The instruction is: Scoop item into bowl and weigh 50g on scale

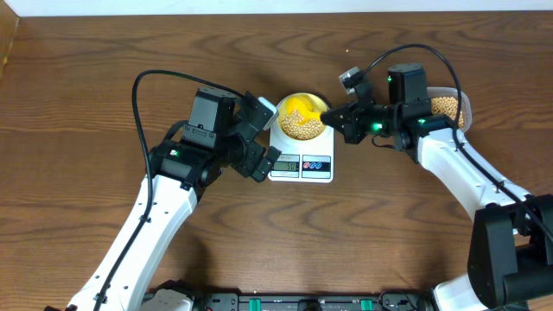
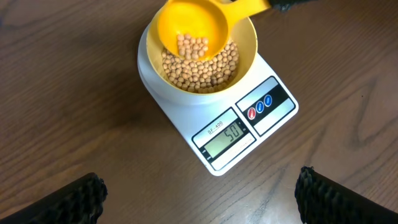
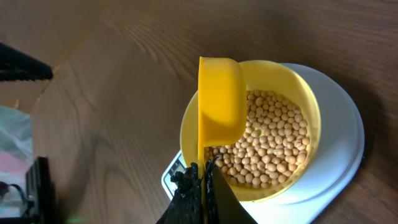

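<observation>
Tan round beans, pale yellow bowl

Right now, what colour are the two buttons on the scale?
Red button and blue button; the left wrist view shows them best.

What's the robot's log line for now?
right end effector: shut on scoop above bowl | left end effector: open, empty | beans: in bowl | scale: reads 50

The brown wood-grain worktop carries a flat white scale near its middle and, off to the right, a pale-rimmed tub.
</observation>
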Controlling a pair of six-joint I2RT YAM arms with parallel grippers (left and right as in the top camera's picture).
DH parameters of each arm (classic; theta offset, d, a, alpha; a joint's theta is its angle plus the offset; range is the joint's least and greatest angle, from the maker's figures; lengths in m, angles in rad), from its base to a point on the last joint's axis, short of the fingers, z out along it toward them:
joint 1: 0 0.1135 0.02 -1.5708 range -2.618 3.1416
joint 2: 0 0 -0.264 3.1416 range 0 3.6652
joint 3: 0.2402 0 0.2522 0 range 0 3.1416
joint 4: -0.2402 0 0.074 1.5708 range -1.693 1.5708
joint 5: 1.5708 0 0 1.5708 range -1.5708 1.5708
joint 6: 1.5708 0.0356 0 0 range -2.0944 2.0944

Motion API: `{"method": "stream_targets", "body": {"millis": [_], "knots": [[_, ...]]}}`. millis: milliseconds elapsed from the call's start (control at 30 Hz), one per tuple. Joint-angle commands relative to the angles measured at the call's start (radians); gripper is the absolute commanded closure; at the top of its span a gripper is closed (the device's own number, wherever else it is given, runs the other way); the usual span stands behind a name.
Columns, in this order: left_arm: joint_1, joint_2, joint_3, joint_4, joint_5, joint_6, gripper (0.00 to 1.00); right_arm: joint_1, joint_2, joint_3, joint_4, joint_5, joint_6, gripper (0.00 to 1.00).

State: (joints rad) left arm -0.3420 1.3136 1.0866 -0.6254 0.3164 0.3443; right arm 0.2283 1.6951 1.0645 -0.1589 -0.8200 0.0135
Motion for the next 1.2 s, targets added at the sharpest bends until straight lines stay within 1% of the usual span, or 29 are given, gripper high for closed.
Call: {"method": "stream_targets", "body": {"millis": [0,233,433,800,900,1033,1167], "knots": [[0.004,-0.007,-0.003,-0.002,0.012,0.003,0.01,-0.018,0.007,-0.003,0.009,-0.060,0.039,0.99],[0.004,-0.007,-0.003,-0.002,0.012,0.003,0.01,-0.020,0.007,-0.003,0.010,-0.062,0.035,0.99],[0.004,-0.007,-0.003,-0.002,0.012,0.003,0.01,-0.020,0.007,-0.003,0.013,-0.061,-0.038,0.99],[0.004,-0.007,-0.003,-0.002,0.012,0.003,0.01,-0.020,0.007,-0.003,0.058,-0.063,-0.036,0.99],[0.004,-0.007,-0.003,-0.002,0.012,0.003,0.01,-0.023,0.007,-0.003,0.074,-0.079,0.031,0.99],[0.004,-0.007,-0.003,-0.002,0.012,0.003,0.01,-0.044,0.007,-0.003,0.145,-0.169,0.134,0.99],[0.004,-0.007,-0.003,-0.002,0.012,0.003,0.01,-0.079,0.007,-0.003,0.272,-0.232,0.305,0.99]]}}
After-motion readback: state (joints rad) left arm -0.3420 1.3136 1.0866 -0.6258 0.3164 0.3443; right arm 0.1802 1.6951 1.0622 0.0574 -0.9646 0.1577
